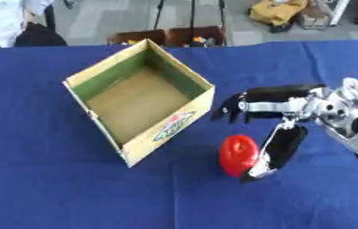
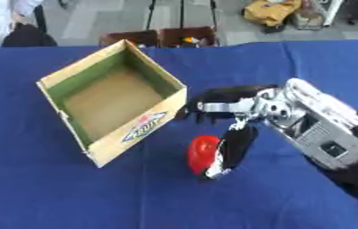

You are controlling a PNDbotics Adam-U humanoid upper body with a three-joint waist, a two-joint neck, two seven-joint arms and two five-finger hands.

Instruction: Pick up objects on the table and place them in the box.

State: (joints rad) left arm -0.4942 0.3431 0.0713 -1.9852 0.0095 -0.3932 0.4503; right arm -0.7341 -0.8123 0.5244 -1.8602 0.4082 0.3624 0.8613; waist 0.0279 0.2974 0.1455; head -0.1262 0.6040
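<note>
Left eye view: open cardboard box [image 1: 139,100] seen on blue-covered table [image 1: 49,188], left of centre, nearer far edge, interior bare. Red object [image 1: 238,154] lies on cloth just right of box's near corner. Right hand [image 1: 280,107] entered from right edge; thumb [image 1: 280,150] held over red object's right side, fingers [image 1: 231,108] stretched out above it.

Right eye view: grip closure on red object not discernible; object rests on table.

The box [image 1: 139,100] sits left of the round object [image 1: 238,155] on the table [image 1: 49,192].
</note>
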